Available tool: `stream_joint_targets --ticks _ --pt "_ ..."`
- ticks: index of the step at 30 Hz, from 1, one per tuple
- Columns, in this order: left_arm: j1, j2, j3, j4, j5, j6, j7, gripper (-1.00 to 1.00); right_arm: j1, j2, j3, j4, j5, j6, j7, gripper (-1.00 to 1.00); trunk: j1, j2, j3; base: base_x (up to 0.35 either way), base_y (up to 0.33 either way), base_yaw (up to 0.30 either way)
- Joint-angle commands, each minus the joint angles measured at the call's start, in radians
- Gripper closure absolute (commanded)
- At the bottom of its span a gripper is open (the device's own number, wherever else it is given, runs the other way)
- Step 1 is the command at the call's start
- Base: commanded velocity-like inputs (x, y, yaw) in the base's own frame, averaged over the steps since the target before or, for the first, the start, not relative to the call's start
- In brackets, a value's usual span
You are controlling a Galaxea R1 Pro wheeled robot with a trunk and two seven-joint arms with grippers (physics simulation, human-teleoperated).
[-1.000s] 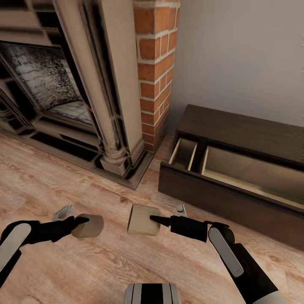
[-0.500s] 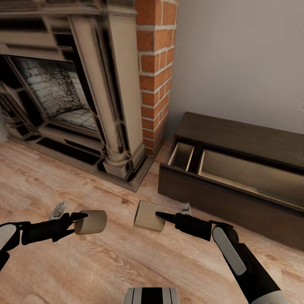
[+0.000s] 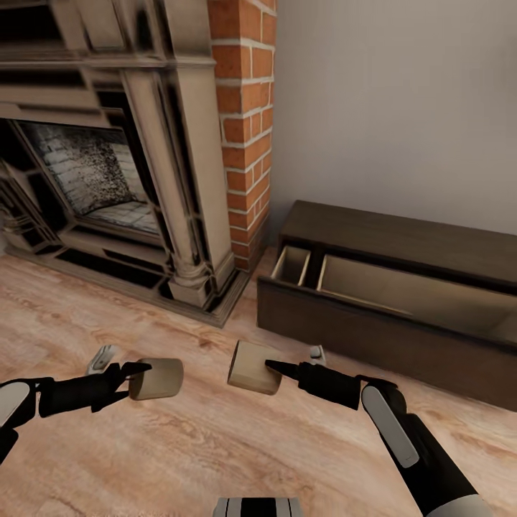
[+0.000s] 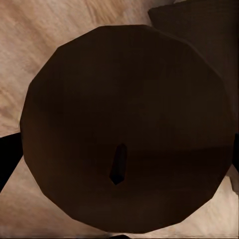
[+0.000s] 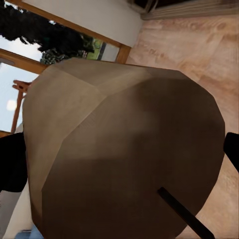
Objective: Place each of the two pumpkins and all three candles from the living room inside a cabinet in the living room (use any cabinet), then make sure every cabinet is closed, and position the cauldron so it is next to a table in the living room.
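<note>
Two candles are held above the wood floor. My left gripper [image 3: 136,373] is shut on a stubby beige candle [image 3: 158,378] lying sideways. My right gripper [image 3: 276,370] is shut on a second candle [image 3: 251,368], just in front of the cabinet [image 3: 373,237]. The cabinet is a long, low, dark brown unit against the wall, with its wide pull-out front open and a pale beige inside [image 3: 402,291]. The left wrist view looks at the left candle's shadowed end face [image 4: 124,99] with its wick. In the right wrist view the other candle [image 5: 124,149] sits close up, with a dark finger [image 5: 11,167] at its side. The pumpkins, cauldron and table are out of view.
A stone fireplace [image 3: 108,165] with a raised hearth edge stands at the left. A red brick column [image 3: 244,122] rises between it and the cabinet. Behind the cabinet is a plain grey wall [image 3: 395,108]. Wood floor [image 3: 215,445] spreads around both arms.
The whole head view has shifted, so the camera moved; the fireplace and cabinet sit differently in the picture. Both grippers stay shut on their candles, the left candle slightly further right.
</note>
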Motion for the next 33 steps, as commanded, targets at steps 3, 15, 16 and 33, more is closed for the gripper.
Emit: stream_joint_targets --ticks 3,15,16,33 --pt "0.0 -0.001 -0.013 -0.002 0.009 0.001 0.008 1.0 -0.001 0.0 0.001 0.0 -0.006 0.005 0.0 1.0 -0.002 0.0 0.014 -0.339 0.0 -0.245" --pt "0.001 0.0 -0.023 -0.04 -0.001 0.0 0.01 1.0 -0.001 0.0 0.0 0.0 -0.006 0.006 0.001 1.0 -0.003 0.001 0.037 -0.321 -0.039 -0.247" --pt "0.001 -0.001 -0.023 -0.04 -0.002 0.0 0.01 1.0 -0.001 0.0 0.0 0.0 -0.006 0.005 0.001 1.0 -0.003 0.001 0.038 -0.255 -0.162 -0.247" --pt "0.002 -0.002 -0.023 -0.041 -0.004 -0.002 0.012 1.0 -0.001 0.0 0.001 -0.004 -0.002 0.006 -0.009 1.0 -0.003 0.001 0.047 -0.047 -0.285 -0.159"
